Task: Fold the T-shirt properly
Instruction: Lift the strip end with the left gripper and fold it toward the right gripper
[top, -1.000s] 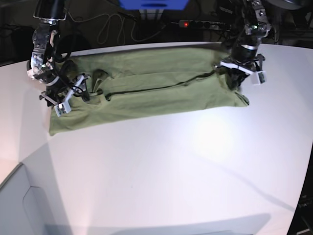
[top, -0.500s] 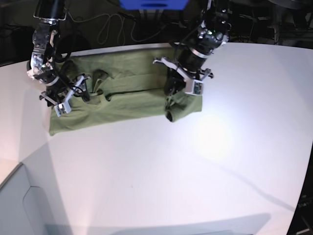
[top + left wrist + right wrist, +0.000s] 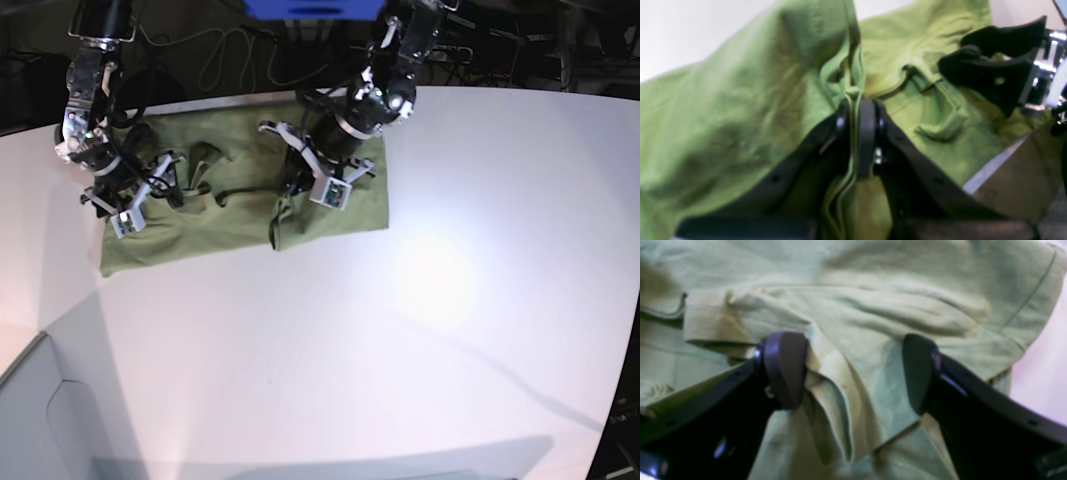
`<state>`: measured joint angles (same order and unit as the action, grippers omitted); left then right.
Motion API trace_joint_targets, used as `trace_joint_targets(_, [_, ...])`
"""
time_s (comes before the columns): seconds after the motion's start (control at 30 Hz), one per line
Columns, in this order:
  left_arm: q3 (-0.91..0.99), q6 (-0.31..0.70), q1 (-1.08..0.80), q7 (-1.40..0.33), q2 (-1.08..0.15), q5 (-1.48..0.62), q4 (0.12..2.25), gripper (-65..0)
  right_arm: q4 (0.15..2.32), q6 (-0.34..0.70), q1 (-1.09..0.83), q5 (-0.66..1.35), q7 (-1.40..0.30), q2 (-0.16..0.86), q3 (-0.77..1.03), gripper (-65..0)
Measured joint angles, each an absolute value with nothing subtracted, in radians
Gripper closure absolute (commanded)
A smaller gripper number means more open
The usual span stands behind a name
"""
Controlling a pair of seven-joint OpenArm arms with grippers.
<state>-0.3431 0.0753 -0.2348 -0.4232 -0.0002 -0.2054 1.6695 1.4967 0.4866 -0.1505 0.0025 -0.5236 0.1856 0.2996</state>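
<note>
Fabric of the T-shirt (image 3: 240,215) sat pinched tight in my left end effector (image 3: 857,133), mid-fold across the desk (image 3: 450,330). My right end effector (image 3: 853,373) gaped apart over cloth. Folding looked partway; squaring remained.

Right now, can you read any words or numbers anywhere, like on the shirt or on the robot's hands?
None can be read.
T-shirt: plain green, no print and no tag showing.
Left gripper, clamped on the cloth: bare black, no lettering.
Right gripper, jaws apart over the cloth: bare and blurred, no lettering.
Table: plain white.
</note>
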Motion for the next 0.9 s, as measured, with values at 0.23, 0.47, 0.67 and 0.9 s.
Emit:
trace_joint_targets(0.23, [-0.395, 0.076, -0.174, -0.424, 0.031, -0.206, 1.592, 0.0, 1.497, 0.486, -0.150, 0.002, -0.524, 0.186, 0.300, -43.4])
trace_joint_targets(0.47, [-0.406, 0.075, -0.163, -0.423, 0.058, -0.202, 1.571, 0.0, 1.498, 0.487, -0.150, 0.001, -0.524, 0.186, 0.300, -43.4])
trace_joint_targets(0.67, [-0.406, 0.075, -0.132, -0.434, 0.058, -0.206, 1.571, 0.0, 1.499, 0.487, -0.150, 0.001, -0.527, 0.186, 0.300, -43.4])
trace_joint_targets(0.9, [-0.417, 0.072, -0.144, -0.438, 0.058, -0.208, 1.575, -27.5, 1.500, 0.487, -0.150, 0.001, -0.528, 0.186, 0.300, -43.4])
